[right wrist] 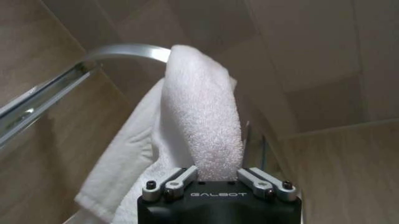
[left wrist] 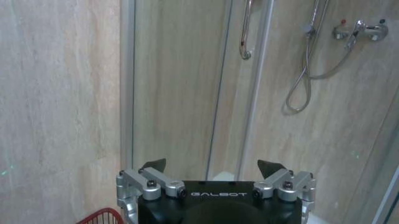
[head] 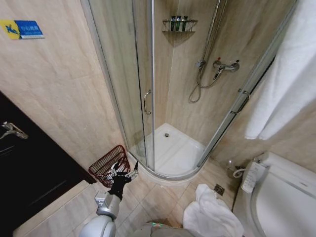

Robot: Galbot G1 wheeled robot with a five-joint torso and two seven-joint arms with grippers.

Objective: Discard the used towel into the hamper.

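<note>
Your right gripper pinches the hanging towel; your left gripper, spread, hovers by the hamper at lower left. Pull carelessly and the towel could snag on the rail.

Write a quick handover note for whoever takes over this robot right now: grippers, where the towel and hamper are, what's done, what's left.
Left gripper: open, holding nothing, hovering by the hamper's rim.
Right gripper: shut on the white towel, which hangs draped over the shower enclosure's top rail.
Hamper: dark-red wire basket on the floor against the wall, beside the shower door; I can see no towel in it.
Second white towel lies crumpled on the floor near the toilet.
Done: the towel is gripped.
Left: pull it off the rail, carry it to the hamper, drop it in.
</note>
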